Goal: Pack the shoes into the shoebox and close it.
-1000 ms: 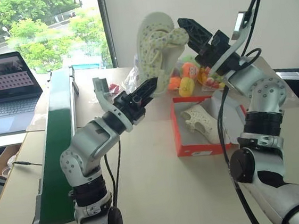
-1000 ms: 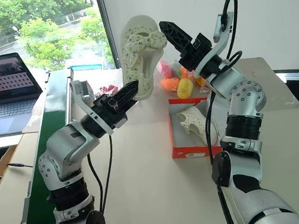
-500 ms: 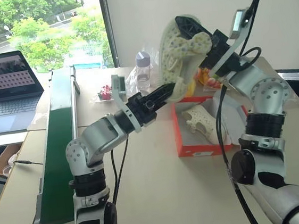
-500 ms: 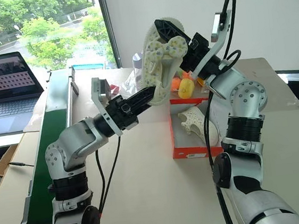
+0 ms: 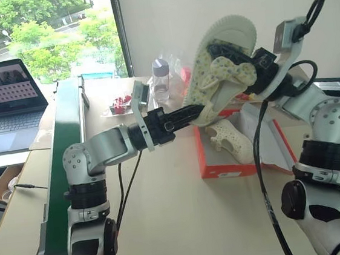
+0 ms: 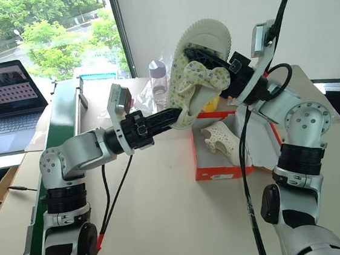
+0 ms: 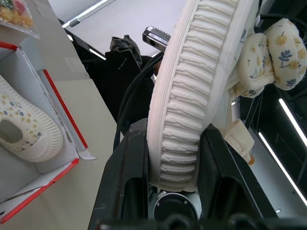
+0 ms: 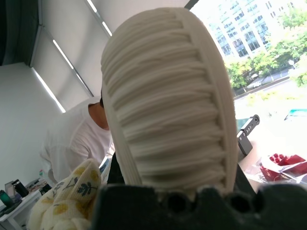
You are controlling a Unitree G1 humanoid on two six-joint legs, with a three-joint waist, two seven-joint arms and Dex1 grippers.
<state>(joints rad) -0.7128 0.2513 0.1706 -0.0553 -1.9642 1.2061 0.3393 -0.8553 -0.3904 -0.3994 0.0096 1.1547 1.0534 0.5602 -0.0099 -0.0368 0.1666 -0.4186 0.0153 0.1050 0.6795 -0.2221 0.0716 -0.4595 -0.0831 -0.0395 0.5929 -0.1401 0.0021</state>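
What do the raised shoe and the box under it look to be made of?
Raised shoe: soft printed fabric upper with small floral dots, and a matte ribbed cream sole, likely rubber or foam. Shoebox: thin cardboard by the look of it, orange-red outside and white inside, with folded flaps at the corners.

One cream shoe (image 5: 221,67) held aloft tilted on end, second shoe (image 5: 227,138) lying inside open orange-red shoebox (image 5: 223,169)

arms: silver-grey rounded shells, black joint rings
fingers (image 5: 184,115): black, long, ribbed
cables: black, looping along both forearms
wrist cameras: small grey housings
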